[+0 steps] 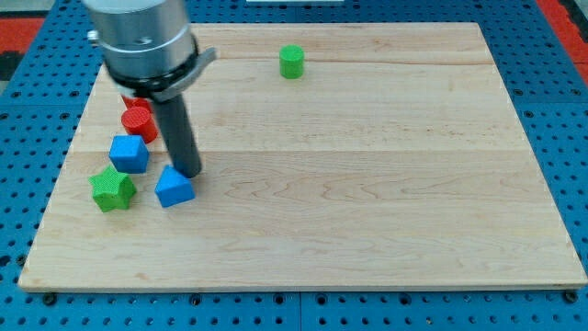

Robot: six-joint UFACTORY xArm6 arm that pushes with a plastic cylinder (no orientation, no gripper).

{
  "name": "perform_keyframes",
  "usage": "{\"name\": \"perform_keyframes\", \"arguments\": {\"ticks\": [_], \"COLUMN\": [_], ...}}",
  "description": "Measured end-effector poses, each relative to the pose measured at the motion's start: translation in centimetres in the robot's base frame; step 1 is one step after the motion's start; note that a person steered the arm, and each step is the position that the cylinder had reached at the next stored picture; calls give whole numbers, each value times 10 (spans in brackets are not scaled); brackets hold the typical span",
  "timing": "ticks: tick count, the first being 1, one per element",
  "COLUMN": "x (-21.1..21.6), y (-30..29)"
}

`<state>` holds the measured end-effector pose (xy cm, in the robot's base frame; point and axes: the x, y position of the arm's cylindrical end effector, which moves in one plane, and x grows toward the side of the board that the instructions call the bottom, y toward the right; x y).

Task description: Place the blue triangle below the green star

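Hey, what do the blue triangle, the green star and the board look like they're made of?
Blue triangle and green star: probably plastic, going by the uniform saturated colour and matte faces. Board: light wood with visible grain and plank seams, seemingly unvarnished. My tip sits at the triangle's upper right edge.

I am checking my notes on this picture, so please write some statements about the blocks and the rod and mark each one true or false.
1. My tip is right above the blue triangle block. True.
2. The green star block lies to the right of the blue triangle. False: it lies to its left.
3. The blue cube sits above the green star. True.
4. The small green cylinder touches the red cylinder. False: it stands far apart, near the wooden board's top edge.
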<state>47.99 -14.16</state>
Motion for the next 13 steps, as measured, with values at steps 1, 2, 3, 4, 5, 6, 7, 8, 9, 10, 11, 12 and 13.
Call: {"name": "perform_keyframes", "arguments": {"ticks": [1,2,3,4,5,6,7,8,9,10,11,12,13], "x": [19,30,46,71,101,104,125,106,104,97,97,105,67], "y": [-20,-2,32,37,29,-22,-37,36,-9,-22,-43,-35,91]}}
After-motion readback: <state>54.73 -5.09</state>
